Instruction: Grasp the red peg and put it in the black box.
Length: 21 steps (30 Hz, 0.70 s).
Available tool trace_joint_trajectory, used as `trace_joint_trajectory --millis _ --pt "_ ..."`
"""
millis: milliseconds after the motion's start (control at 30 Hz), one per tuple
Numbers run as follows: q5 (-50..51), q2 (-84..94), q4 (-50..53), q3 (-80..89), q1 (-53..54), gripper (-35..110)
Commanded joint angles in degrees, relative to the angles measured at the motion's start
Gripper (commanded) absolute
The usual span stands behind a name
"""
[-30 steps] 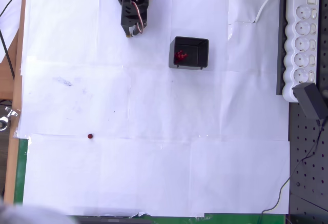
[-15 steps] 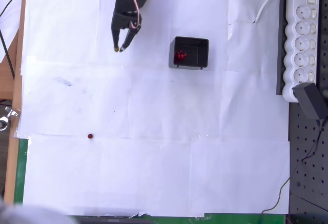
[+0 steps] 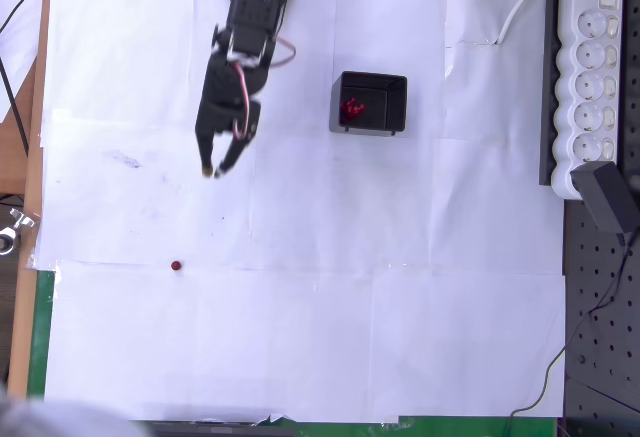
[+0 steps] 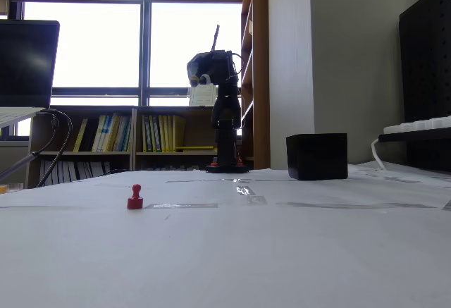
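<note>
The red peg (image 3: 176, 266) is a small dark-red dot standing alone on the white paper at the lower left of the overhead view. In the fixed view the red peg (image 4: 134, 197) stands upright on the near left. My gripper (image 3: 212, 171) hangs open over the paper with nothing between its fingers. It is above and slightly right of the peg in the overhead view, well apart from it. The black box (image 3: 370, 130) sits to the right of the arm with a cluster of red pieces (image 3: 352, 109) inside. In the fixed view the black box (image 4: 317, 156) stands right of the arm (image 4: 223, 111).
A white power strip (image 3: 590, 77) with a black adapter (image 3: 610, 200) lies along the right edge in the overhead view. The paper ends at a wooden table edge (image 3: 30, 187) on the left. The lower half of the paper is open room.
The arm has stretched out from its base, carrying the gripper down and slightly left across the overhead view toward the peg. The fingers opened along the way. Peg and box have not moved.
</note>
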Motion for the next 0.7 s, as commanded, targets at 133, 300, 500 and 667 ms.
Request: trace_joint_trajectory --millis 133,300,500,667 --pt "2.81 10.20 -7.12 13.36 -0.44 0" --pt "3.43 16.44 -13.27 15.12 -0.62 0" --pt "3.34 23.38 -23.38 11.87 0.79 0" --pt "5.27 30.15 -31.11 13.36 0.35 0"
